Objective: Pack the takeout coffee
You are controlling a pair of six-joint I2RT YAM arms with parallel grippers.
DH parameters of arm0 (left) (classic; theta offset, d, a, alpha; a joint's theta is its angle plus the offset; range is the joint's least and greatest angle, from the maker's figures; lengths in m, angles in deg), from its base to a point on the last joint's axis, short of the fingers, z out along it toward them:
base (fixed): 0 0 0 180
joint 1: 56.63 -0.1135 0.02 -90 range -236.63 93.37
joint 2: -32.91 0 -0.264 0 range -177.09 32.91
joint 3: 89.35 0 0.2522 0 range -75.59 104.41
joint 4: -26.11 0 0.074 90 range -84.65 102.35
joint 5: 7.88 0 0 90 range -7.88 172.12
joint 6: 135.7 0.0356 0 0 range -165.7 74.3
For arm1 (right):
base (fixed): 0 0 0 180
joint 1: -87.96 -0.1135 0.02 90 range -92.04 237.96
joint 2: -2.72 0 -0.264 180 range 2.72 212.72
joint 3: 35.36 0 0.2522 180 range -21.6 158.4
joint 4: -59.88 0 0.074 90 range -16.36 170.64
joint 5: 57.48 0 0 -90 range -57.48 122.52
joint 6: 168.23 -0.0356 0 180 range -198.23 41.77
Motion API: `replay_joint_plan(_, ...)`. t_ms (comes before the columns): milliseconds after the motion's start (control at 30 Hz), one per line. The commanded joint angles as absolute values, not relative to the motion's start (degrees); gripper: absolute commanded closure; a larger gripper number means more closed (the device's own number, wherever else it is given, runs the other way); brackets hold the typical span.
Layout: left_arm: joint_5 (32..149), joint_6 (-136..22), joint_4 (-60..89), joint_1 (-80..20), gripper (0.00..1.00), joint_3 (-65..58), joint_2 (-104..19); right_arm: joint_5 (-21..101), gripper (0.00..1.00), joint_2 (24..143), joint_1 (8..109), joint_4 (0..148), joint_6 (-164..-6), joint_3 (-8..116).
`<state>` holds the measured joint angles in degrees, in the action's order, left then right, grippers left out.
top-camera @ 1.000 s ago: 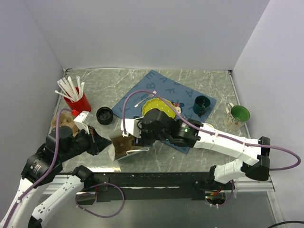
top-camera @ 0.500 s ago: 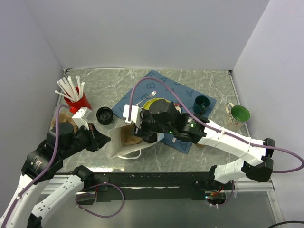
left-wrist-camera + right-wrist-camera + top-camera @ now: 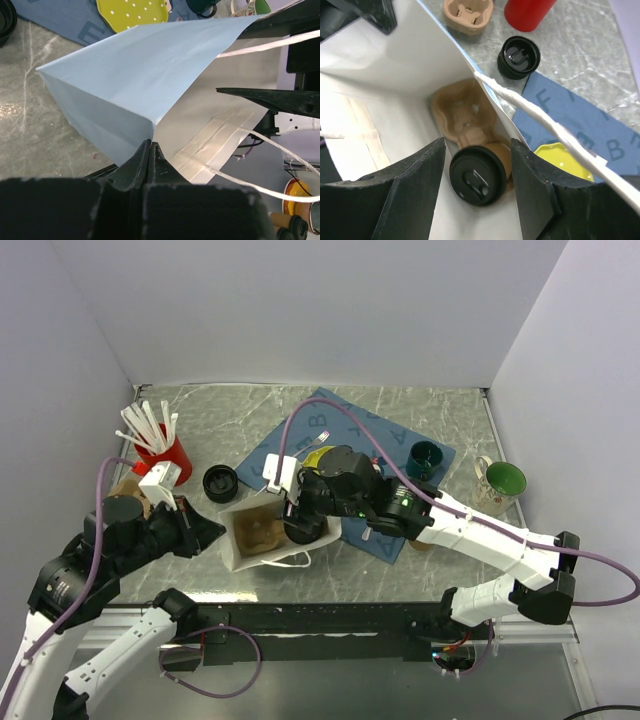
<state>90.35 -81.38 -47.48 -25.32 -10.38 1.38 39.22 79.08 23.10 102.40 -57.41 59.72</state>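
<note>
A white paper bag (image 3: 250, 545) stands open on the marble table. My left gripper (image 3: 205, 532) is shut on the bag's left edge (image 3: 150, 145) and holds its mouth wide. The takeout coffee (image 3: 477, 175), a tan cup with a black lid, is inside the bag beside a tan pulp cup carrier (image 3: 462, 112). At the bag's mouth, my right gripper (image 3: 477, 150) has its fingers apart, well above the lid. In the top view the right gripper (image 3: 303, 525) hides the cup.
A loose black lid (image 3: 220, 483) lies left of the bag. A red cup of white straws (image 3: 165, 455) and another pulp carrier (image 3: 130, 490) stand at far left. A blue letter mat (image 3: 330, 415) carries a yellow plate (image 3: 565, 160); two mugs (image 3: 428, 460) (image 3: 500, 483) stand to the right.
The bag, already open a second ago, still stands open. My left gripper lifted its edge. My right gripper moved up at the bag's mouth.
</note>
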Motion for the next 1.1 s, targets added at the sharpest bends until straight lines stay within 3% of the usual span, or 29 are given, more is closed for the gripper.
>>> replay_joint_plan(0, 89.51, -83.40, -49.61, -25.16, 0.99, -7.65, 0.83, 40.86, 0.39, 76.72, 23.54, 98.43, -60.38, 59.61)
replay_joint_plan(1067, 90.92, -89.47, -52.86, -25.16, 0.97, -10.20, 4.96, 46.75, 0.40, 82.61, 23.71, 97.73, -64.43, 58.73)
